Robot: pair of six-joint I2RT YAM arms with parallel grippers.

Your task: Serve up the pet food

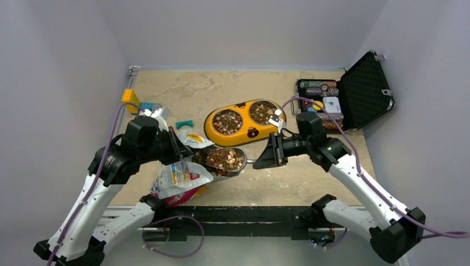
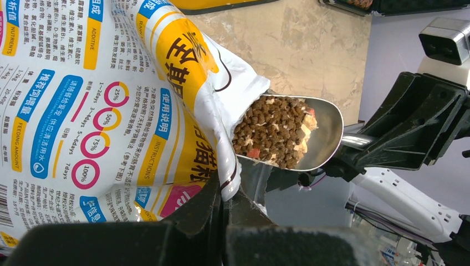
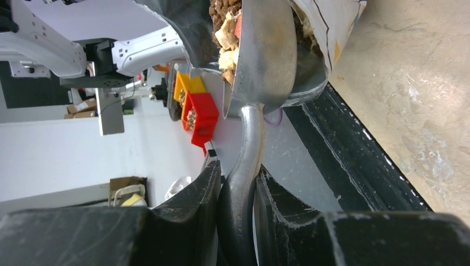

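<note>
My right gripper [image 1: 261, 159] [image 3: 238, 173] is shut on the handle of a metal scoop [image 1: 233, 162] [image 3: 265, 61]. The scoop is heaped with brown pet food [image 1: 224, 157] [image 2: 271, 130] and sits at the mouth of a printed white and yellow food bag [image 1: 177, 180] [image 2: 83, 111]. My left gripper [image 1: 178, 151] [image 2: 230, 185] is shut on the bag's torn upper edge and holds the mouth up. Behind the scoop stands a yellow double feeder [image 1: 250, 133], with kibble in both of its bowls [image 1: 227, 121].
An open black case [image 1: 363, 88] of poker chips lies at the back right. Toy blocks [image 1: 132, 100] and a teal piece [image 1: 184, 123] lie at the back left. The black base rail [image 1: 244, 213] runs along the near edge.
</note>
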